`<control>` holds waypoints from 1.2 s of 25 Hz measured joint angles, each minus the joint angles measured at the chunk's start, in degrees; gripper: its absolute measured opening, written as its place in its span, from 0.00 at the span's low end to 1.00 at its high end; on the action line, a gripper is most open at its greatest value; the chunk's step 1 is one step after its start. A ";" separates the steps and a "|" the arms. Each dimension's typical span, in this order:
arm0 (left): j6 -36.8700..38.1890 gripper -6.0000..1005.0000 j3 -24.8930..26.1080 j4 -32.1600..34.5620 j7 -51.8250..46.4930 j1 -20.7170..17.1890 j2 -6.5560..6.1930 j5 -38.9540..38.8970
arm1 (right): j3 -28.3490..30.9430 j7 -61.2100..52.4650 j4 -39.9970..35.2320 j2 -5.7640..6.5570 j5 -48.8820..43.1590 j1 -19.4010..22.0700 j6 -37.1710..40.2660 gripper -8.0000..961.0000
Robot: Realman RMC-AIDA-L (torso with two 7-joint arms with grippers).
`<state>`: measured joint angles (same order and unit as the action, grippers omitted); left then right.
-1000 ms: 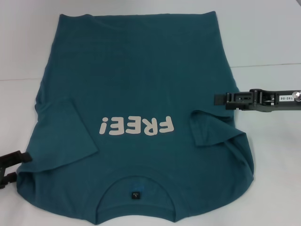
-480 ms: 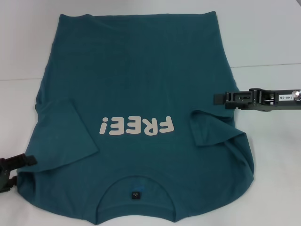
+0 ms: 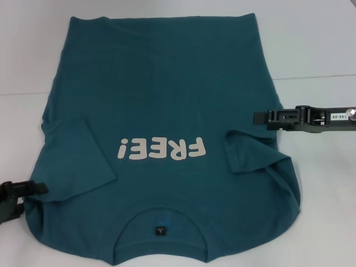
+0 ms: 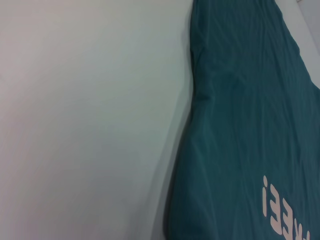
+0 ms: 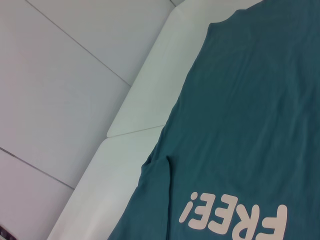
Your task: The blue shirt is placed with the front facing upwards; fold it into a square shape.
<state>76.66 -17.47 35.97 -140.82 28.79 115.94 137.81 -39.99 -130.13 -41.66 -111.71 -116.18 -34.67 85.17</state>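
Nearest you, the collar (image 3: 160, 214) of the blue shirt (image 3: 161, 100) lies at the front edge of the white table (image 3: 322, 50), its small dark tag (image 3: 161, 230) facing up. The shirt is spread flat, front upward, with both short sleeves folded in over the body. At your near left, the left gripper (image 3: 25, 192) sits low against the shirt's shoulder edge, its dark fingers just touching or overlapping the cloth beside the folded left sleeve (image 3: 75, 158); they are apart. A little farther out, the cream "FREE!" print (image 3: 161, 149) runs across the chest, reading upside down from your side. Farther still, on your right, the right gripper (image 3: 261, 118) reaches in sideways, its tip over the shirt's right edge, just beyond the folded right sleeve (image 3: 250, 153); how its fingers stand cannot be made out. At the far end, the hem (image 3: 161, 19) lies straight across the table.
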 joint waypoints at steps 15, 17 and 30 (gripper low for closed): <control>-0.53 0.08 0.32 -0.40 0.86 -0.53 -0.10 0.06 | 0.01 0.05 0.01 0.02 0.00 0.09 0.00 0.78; -0.35 0.08 0.36 -0.69 1.53 -0.55 -0.10 -0.08 | 0.01 0.06 0.03 0.07 -0.01 0.10 0.00 0.78; 7.23 0.05 3.75 -2.48 6.78 -0.52 -1.57 -2.38 | 0.00 0.01 0.09 0.09 -0.01 0.13 -0.01 0.78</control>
<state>83.89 -13.72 33.49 -134.04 28.27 114.36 135.43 -39.99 -130.12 -41.57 -111.62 -116.20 -34.54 85.16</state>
